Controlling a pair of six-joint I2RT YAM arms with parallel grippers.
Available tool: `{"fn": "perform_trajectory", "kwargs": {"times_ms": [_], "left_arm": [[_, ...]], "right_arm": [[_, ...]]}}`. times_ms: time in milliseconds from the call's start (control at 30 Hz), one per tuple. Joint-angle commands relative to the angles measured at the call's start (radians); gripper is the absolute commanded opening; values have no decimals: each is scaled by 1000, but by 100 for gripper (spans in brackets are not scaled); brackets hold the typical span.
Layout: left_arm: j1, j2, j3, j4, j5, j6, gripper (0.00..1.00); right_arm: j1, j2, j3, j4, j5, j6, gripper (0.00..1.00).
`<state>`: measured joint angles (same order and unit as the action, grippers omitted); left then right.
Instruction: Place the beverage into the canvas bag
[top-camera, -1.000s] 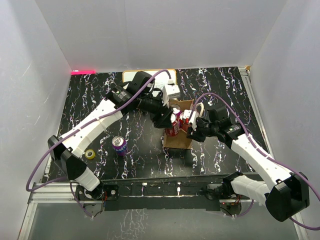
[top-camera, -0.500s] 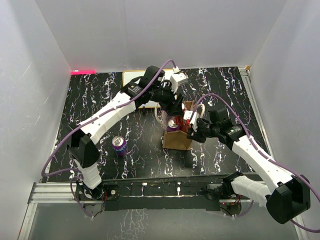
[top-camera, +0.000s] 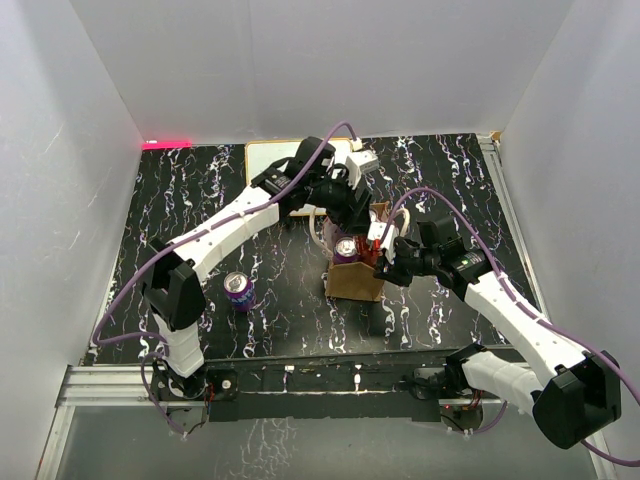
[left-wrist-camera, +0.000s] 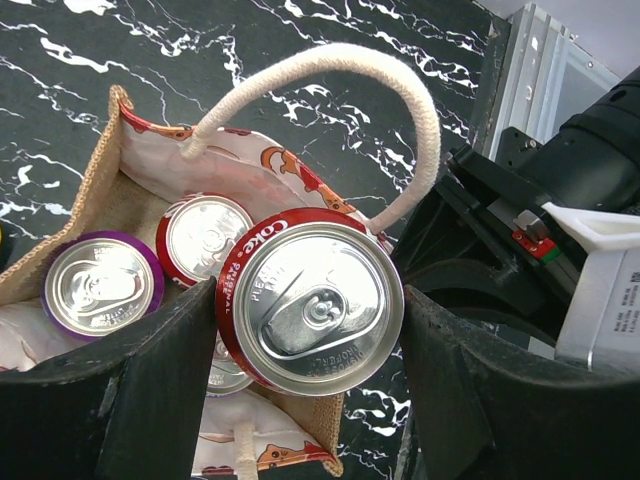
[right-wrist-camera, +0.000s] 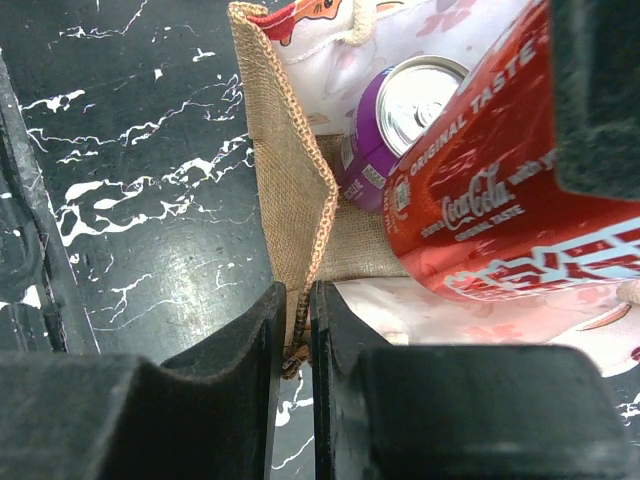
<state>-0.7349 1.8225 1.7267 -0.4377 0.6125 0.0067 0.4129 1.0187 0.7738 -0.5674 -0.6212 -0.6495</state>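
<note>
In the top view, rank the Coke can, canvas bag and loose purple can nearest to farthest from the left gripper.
1. Coke can: gripped in the left gripper.
2. Canvas bag: directly beneath.
3. Loose purple can: on the table, far left.

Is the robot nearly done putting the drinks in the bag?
Partly. Done: a purple can and a red can sit inside the canvas bag. In hand: the left gripper holds a red Coke can over the bag's open mouth, while the right gripper pinches the bag's edge. Left: lower and let go of that can. A second purple can stands out on the table, possibly next.
</note>
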Motion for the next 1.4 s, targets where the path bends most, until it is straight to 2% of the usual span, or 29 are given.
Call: {"fn": "perform_trajectory", "kwargs": {"times_ms": [0,400,600,900,1367], "left_arm": [[-7,-35,-13,87,85,-2,0],[-33,-24,-73,99,83,30,0],[-35,-18,-96,119,128,36,0],[-49,2,-114,117,78,153,0],[-54,45,-157,148,112,258,0]], "right_arm": [[0,-4,6,-7,-47,11,17],[-2,15,21,-20,-64,5,17],[-3,21,21,-20,-67,5,17],[-3,38,35,-31,-86,1,17],[-8,14,44,-46,-117,-11,17]]}}
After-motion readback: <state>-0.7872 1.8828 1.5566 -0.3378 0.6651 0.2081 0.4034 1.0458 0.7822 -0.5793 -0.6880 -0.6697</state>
